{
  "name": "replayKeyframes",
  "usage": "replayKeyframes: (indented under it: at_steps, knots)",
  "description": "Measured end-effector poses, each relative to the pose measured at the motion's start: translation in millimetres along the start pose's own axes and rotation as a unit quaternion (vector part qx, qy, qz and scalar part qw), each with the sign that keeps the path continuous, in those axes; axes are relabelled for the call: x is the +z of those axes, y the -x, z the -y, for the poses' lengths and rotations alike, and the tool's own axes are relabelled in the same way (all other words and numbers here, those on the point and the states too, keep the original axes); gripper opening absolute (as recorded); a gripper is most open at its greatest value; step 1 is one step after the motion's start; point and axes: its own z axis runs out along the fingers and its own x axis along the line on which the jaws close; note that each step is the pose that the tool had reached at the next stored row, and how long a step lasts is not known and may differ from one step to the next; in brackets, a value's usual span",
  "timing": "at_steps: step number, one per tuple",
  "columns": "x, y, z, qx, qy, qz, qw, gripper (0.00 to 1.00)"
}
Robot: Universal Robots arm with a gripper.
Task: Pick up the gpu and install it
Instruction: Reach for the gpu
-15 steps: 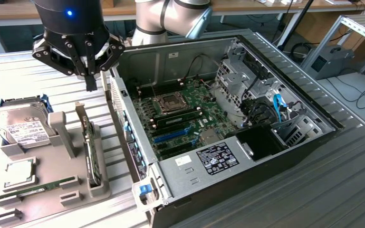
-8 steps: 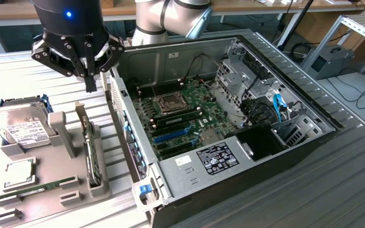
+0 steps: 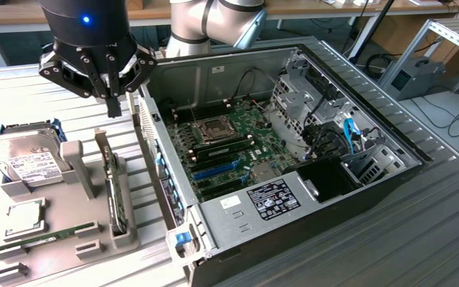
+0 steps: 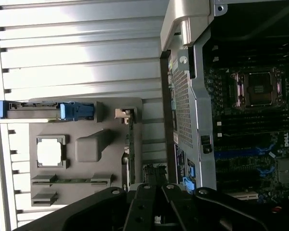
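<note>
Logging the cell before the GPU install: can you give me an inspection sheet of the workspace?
Surface: ribbed metal table, carrying a grey holder.
Job's things: gpu standing on edge in the holder, ungripped; open computer case beside it, motherboard exposed.
Clutter: hard drive, processor and memory stick in the holder.
Grippers: gripper shut, empty, hanging over the holder.
Cables: blue cable inside the case; black cables on the floor at the exterior view's right.
Surroundings: desks behind; metal frame at the exterior view's right.
</note>
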Motion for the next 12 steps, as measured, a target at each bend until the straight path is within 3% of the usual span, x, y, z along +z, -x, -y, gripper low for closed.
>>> replayKeyframes:
  at_steps: [3,6,12]
  knots:
    - [-0.5,-2.0,10.6,0.0,0.0,0.0,1.0,0.11]
    - [-0.6,-2.6,14.4,0.0,0.0,0.0,1.0,0.11]
    - [-1.8,-5.8,40.2,0.0,0.0,0.0,1.0,0.11]
